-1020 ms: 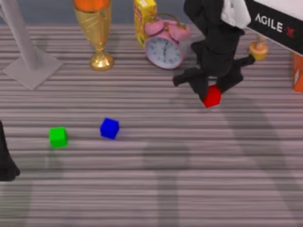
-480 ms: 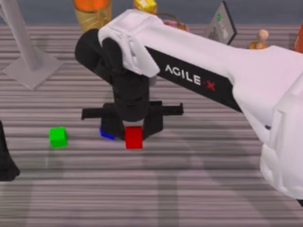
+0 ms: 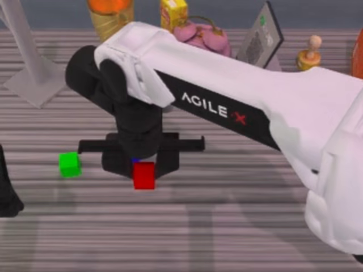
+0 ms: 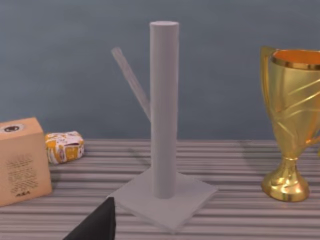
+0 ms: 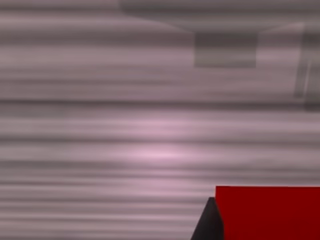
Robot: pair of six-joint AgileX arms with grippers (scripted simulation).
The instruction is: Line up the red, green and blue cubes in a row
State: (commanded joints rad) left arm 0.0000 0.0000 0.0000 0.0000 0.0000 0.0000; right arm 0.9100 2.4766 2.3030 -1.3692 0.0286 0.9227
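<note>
Small matte red cube (image 3: 143,175) pinched in right gripper (image 3: 142,170), low over striped table (image 3: 227,226).
Risk: knocking hidden blue cube (image 3: 135,161) while lowering; green cube (image 3: 70,164) apart; left gripper (image 3: 7,198) parked, fingers not discernible.

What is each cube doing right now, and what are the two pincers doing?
Red cube: held in the right pincer, above the table.
Green cube: resting on the table, alone, at the left.
Blue cube: almost hidden under the right pincer; only a sliver shows.
Right pincer: shut on the red cube.
Left pincer: parked at the left edge.
</note>
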